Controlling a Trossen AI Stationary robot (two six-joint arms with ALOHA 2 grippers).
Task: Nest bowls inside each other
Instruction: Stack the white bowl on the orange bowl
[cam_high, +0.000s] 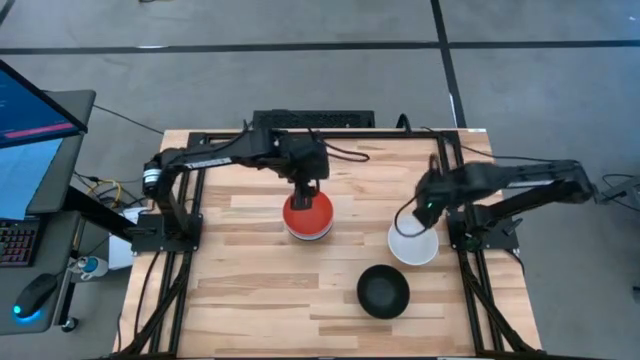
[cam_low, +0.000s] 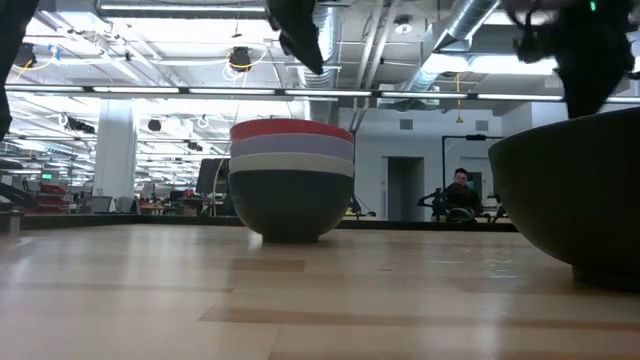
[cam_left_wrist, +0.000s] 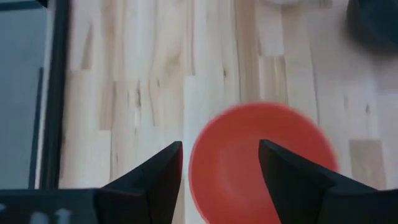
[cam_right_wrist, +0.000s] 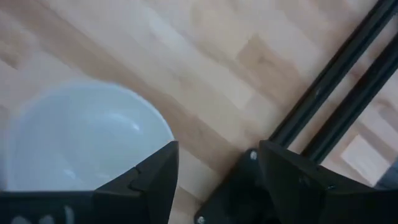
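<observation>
A stack of nested bowls (cam_high: 308, 218) stands mid-table on its black bottom bowl; in the low view the stack (cam_low: 291, 180) shows red on top, then light blue, white and black. My left gripper (cam_high: 305, 195) (cam_low: 300, 45) hangs open just above the red bowl (cam_left_wrist: 227, 171), clear of it. A single white bowl (cam_high: 413, 247) (cam_right_wrist: 81, 137) sits on the table toward the right edge. My right gripper (cam_high: 425, 212) (cam_right_wrist: 217, 146) is open over its far rim. A single black bowl (cam_high: 383, 291) (cam_low: 575, 190) stands nearer the front edge and hides the white one in the low view.
Black frame rails (cam_high: 470, 270) (cam_right_wrist: 336, 93) and the arm bases run along the table's left and right sides. A monitor and keyboard (cam_high: 25, 150) stand off the table's left. There is bare wood (cam_high: 250, 300) at the near left. A person (cam_low: 460, 190) sits far behind.
</observation>
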